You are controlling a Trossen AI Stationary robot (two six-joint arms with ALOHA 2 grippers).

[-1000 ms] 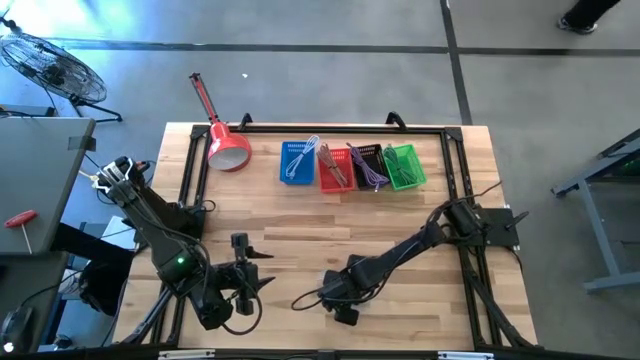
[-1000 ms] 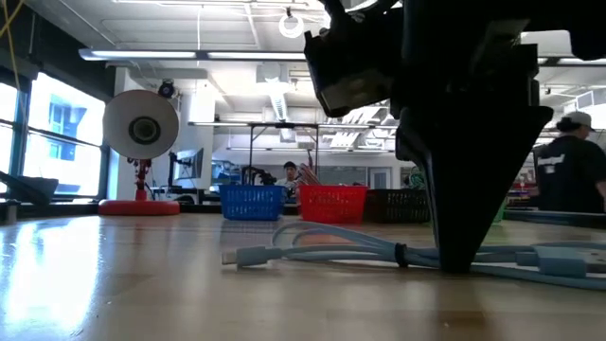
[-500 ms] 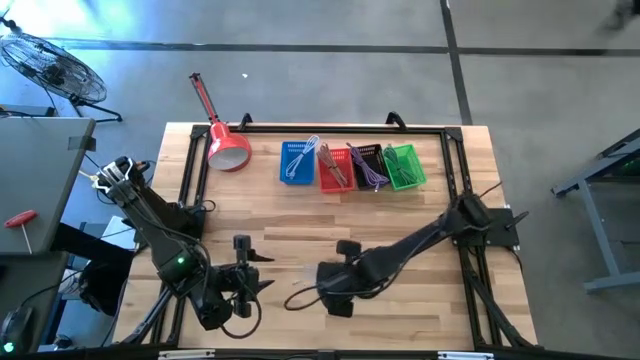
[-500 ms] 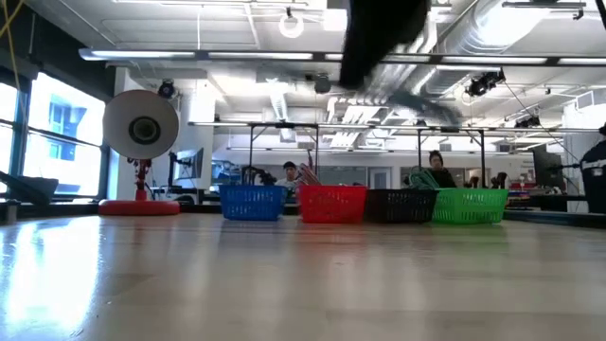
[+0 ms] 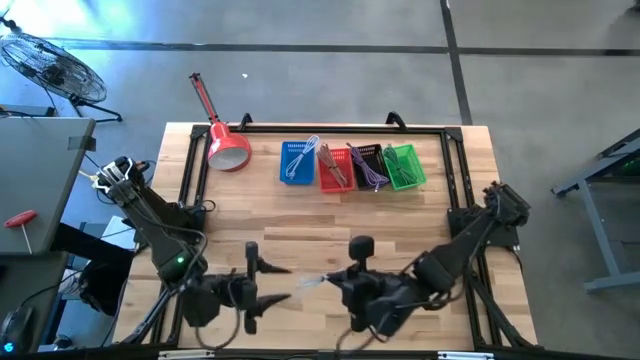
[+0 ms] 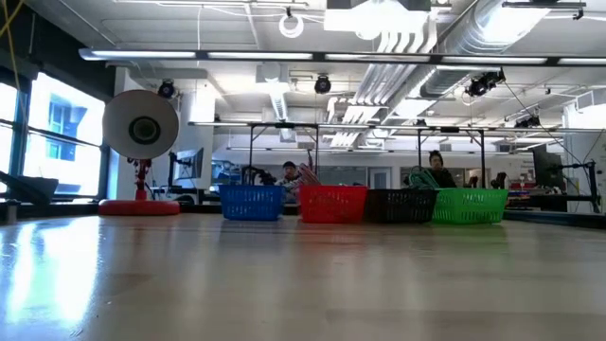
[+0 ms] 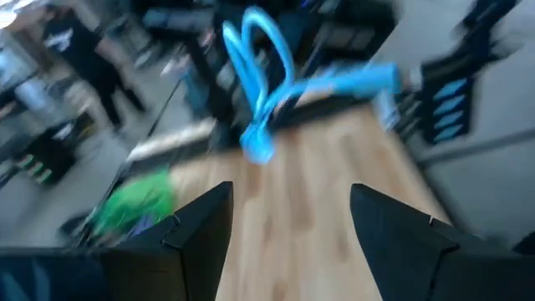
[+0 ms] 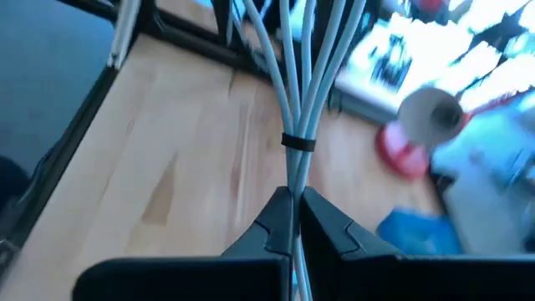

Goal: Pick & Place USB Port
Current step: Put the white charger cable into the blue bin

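Above the table, right end effector pinches the cable bundle.

Count on the tabletop: four baskets, one each blue, red, black, green. One red lamp. One bundled cable, between the right jaws.

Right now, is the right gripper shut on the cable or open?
Shut: the right gripper pinches the light blue cable, its fingertips closed together around it.

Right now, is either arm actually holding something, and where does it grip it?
Yes. The right tool pinches the bundled light-blue cable just below its dark tie. The left tool is open, holding nothing.
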